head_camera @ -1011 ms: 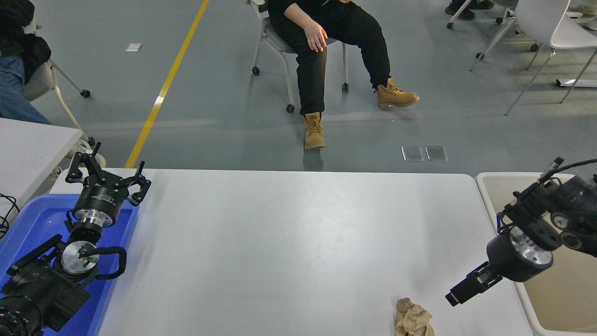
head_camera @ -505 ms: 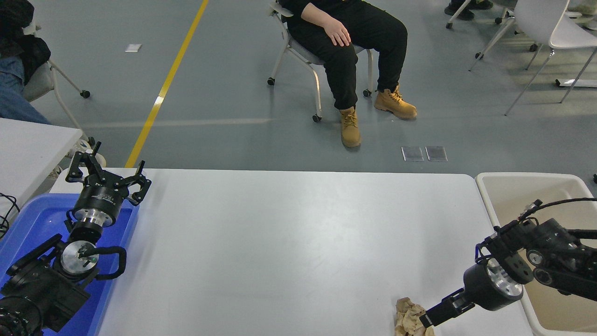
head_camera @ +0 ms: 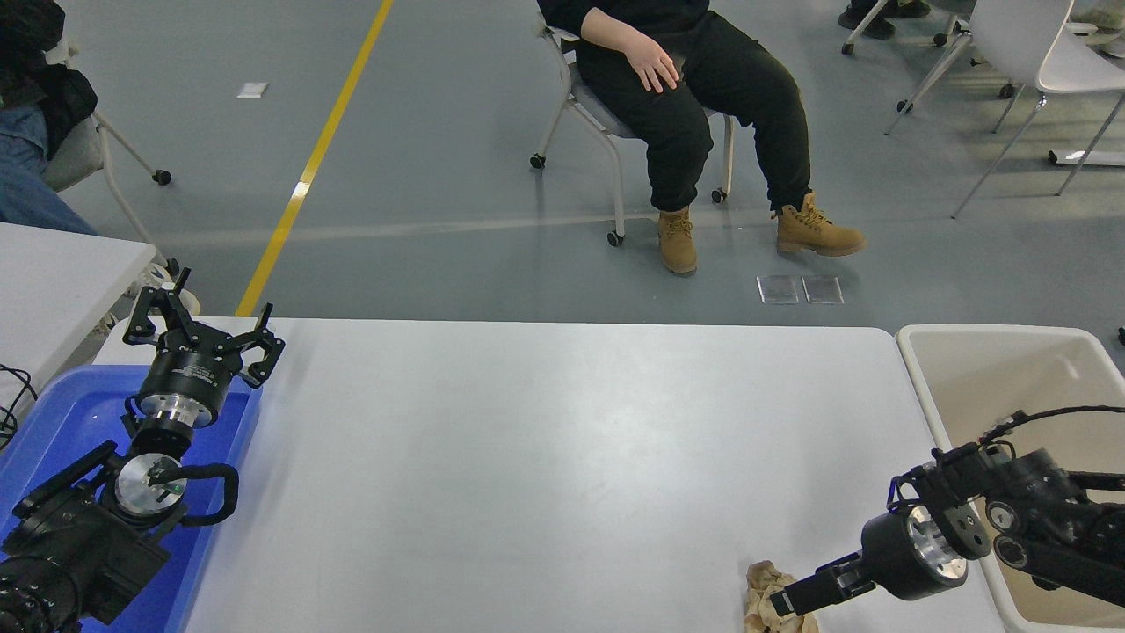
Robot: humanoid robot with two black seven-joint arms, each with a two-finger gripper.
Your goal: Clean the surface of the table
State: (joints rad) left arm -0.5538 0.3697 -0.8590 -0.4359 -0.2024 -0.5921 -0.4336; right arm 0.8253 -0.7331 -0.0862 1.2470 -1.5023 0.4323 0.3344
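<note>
The white-grey table surface (head_camera: 545, 457) fills the middle of the head view. Near its front right edge lies a crumpled brown paper wad (head_camera: 761, 586), partly cut off by the picture's bottom. My right gripper (head_camera: 785, 603) comes in low from the right, and its tip hovers over the wad. How its jaws stand is hidden from this angle. My left gripper (head_camera: 200, 332) stays parked at the lower left, open and holding nothing, over the far end of a blue tray (head_camera: 61, 422).
A beige plastic tub (head_camera: 993, 369) stands just off the table's right end, under my right arm. A second white tabletop (head_camera: 53, 272) shows at the left. A person (head_camera: 703, 79) sits on a wheeled chair beyond the far edge.
My right arm has come down and leftward from above the tub until its tip was just above the paper wad. The seated person rolled to the right. My left arm has not moved.
</note>
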